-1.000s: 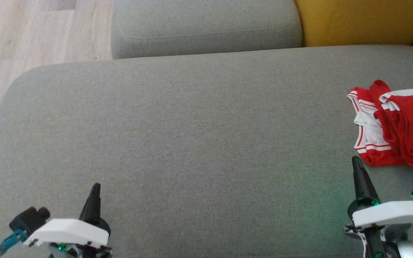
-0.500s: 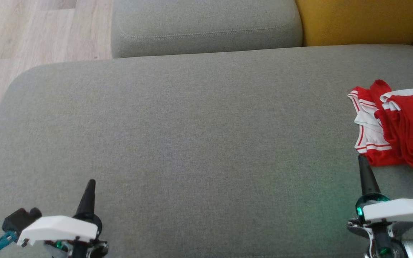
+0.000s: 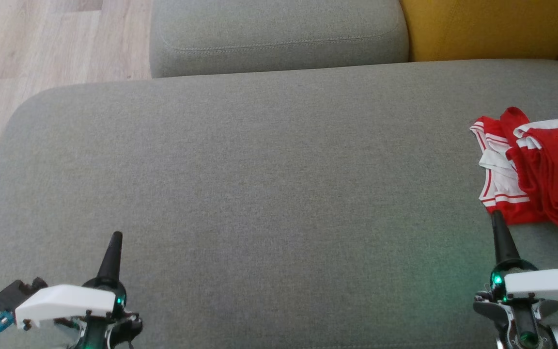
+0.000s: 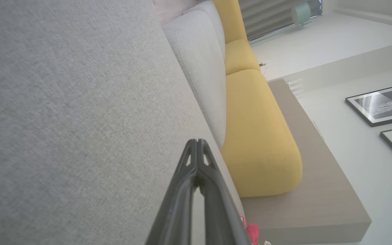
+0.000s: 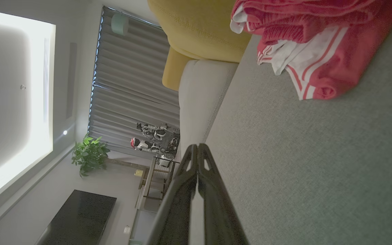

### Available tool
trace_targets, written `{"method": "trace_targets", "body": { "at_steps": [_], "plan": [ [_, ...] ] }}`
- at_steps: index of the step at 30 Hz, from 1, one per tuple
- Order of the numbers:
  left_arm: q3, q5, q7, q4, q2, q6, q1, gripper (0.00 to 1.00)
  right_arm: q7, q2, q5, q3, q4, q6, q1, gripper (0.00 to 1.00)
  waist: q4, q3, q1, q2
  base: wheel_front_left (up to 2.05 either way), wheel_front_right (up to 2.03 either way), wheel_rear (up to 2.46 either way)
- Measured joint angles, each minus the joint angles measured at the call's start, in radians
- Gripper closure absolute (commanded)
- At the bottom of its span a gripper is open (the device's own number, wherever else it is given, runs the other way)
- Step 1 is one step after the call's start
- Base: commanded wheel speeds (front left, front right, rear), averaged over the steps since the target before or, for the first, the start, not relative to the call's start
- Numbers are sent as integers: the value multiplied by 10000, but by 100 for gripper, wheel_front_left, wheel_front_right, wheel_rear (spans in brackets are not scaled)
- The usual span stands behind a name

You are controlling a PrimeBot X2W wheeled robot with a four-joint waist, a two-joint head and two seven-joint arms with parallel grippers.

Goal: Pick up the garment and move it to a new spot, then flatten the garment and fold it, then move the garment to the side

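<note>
The garment [image 3: 535,169] is a folded red piece with white stripes, lying at the right edge of the grey sofa seat [image 3: 259,184]. In the right wrist view the garment [image 5: 311,58] fills the upper right. My right gripper [image 3: 495,216] is shut and empty, its tip just below the garment's near edge; whether it touches is unclear. Its fingers [image 5: 197,148] meet at the tips. My left gripper [image 3: 116,236] is shut and empty at the lower left, far from the garment. In the left wrist view my left gripper [image 4: 196,142] points along the seat.
A grey back cushion [image 3: 279,34] and a yellow cushion [image 3: 492,26] border the seat's far side. Wooden floor [image 3: 41,43] lies beyond the seat's left end. The seat's middle is bare fabric.
The right gripper has crept forward and rightward toward the garment's near edge. The left gripper has shifted slightly forward and to the left. The garment has not moved.
</note>
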Motion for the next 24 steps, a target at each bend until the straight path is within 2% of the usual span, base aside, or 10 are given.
{"method": "trace_targets", "body": {
  "at_steps": [24],
  "plan": [
    [698,-2644,639,297,-261,-612,-481,100,119,-21,2894,-355,504,-2,-495,100,5,37,0,0,0,0,0]
  ]
}}
